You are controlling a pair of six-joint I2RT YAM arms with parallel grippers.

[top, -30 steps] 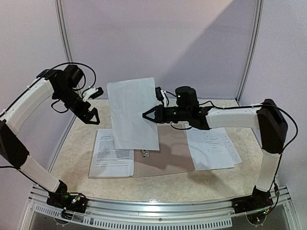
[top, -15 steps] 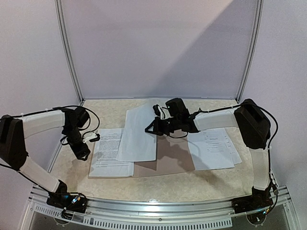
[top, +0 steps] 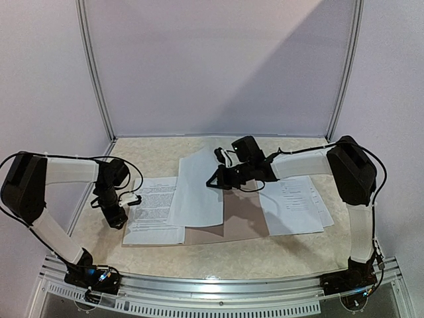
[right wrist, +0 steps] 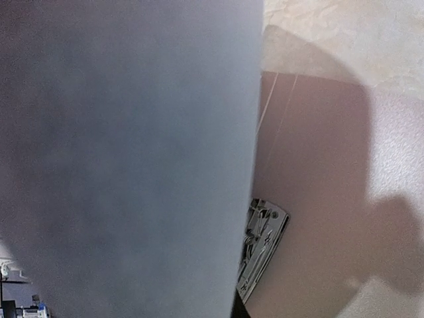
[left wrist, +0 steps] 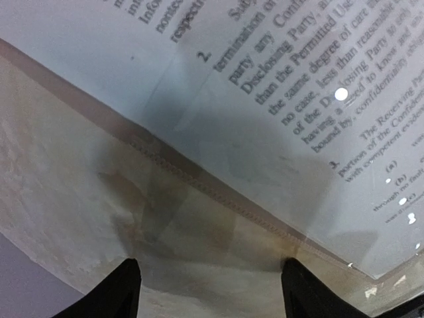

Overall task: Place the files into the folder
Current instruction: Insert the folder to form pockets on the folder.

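Observation:
The brown folder (top: 242, 215) lies open on the table. A printed sheet (top: 156, 209) lies on its left half. My right gripper (top: 213, 180) is shut on the right edge of a blank-backed white sheet (top: 197, 192) and holds it low and tilted over the folder's middle. In the right wrist view that sheet (right wrist: 126, 159) hides the fingers; the folder (right wrist: 318, 199) and its metal clip (right wrist: 263, 248) show beside it. My left gripper (top: 119, 217) is open and low at the left edge of the printed sheet (left wrist: 298, 99), fingertips (left wrist: 126, 288) just above the table.
A stack of more printed sheets (top: 295, 202) lies on the table to the right of the folder. The table top (left wrist: 66, 199) is beige marble. White walls and metal posts stand at the back and sides.
The right gripper has lowered the white sheet from upright to nearly flat over the folder. The left arm has dropped from high at the left down to the folder's left edge.

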